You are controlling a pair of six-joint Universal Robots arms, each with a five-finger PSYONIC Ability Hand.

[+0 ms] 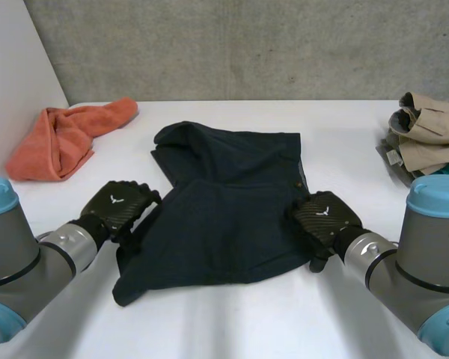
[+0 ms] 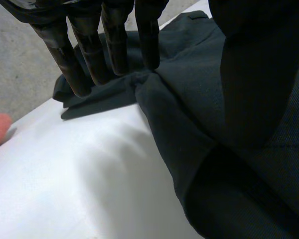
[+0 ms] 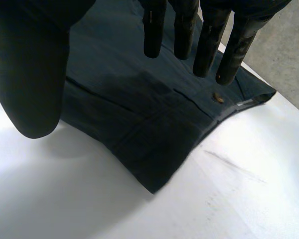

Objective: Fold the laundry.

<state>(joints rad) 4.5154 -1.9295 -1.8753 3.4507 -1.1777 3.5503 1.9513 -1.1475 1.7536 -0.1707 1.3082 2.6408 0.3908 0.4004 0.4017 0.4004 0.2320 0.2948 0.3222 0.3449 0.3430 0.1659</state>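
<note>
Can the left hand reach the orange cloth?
Probably yes: the left hand is open at the dark garment's edge, and only bare table separates it from the orange cloth.

Dark garment [image 1: 232,202]: matt woven cloth. White table [image 1: 299,321]: smooth, faint sheen. Orange towel [image 1: 60,138], upper left: soft, nubbly cloth. Beige clothes [image 1: 434,134], right edge: matt cloth. Wall [image 1: 247,45]: rough grey concrete.
</note>
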